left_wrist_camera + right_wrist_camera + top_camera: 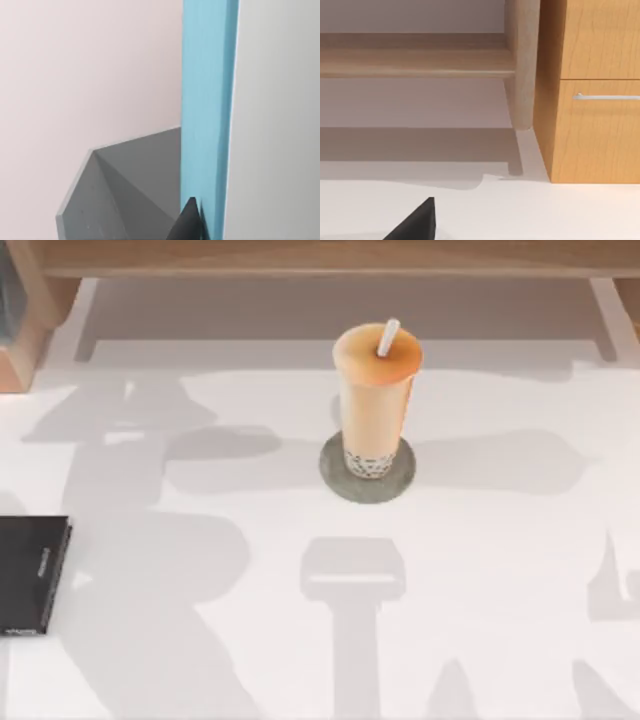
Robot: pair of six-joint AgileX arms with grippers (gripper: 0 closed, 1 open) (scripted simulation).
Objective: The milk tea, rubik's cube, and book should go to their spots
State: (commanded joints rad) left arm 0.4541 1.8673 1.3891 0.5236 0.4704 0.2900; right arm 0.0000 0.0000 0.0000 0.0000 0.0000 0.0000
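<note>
One milk tea [376, 400] is seen upright on one grey coaster [339, 476] at upper centre, one black slab [30, 573] at lower left, while one teal book [207, 115] is clamped by the left gripper [192, 222]; the right gripper's state cannot be told.

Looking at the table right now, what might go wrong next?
The milk tea stands tall on a small round coaster, so a passing arm might tip it. In the left wrist view, the teal book sits right against a fingertip of the left end effector; a thin hold there may let it slip.
</note>
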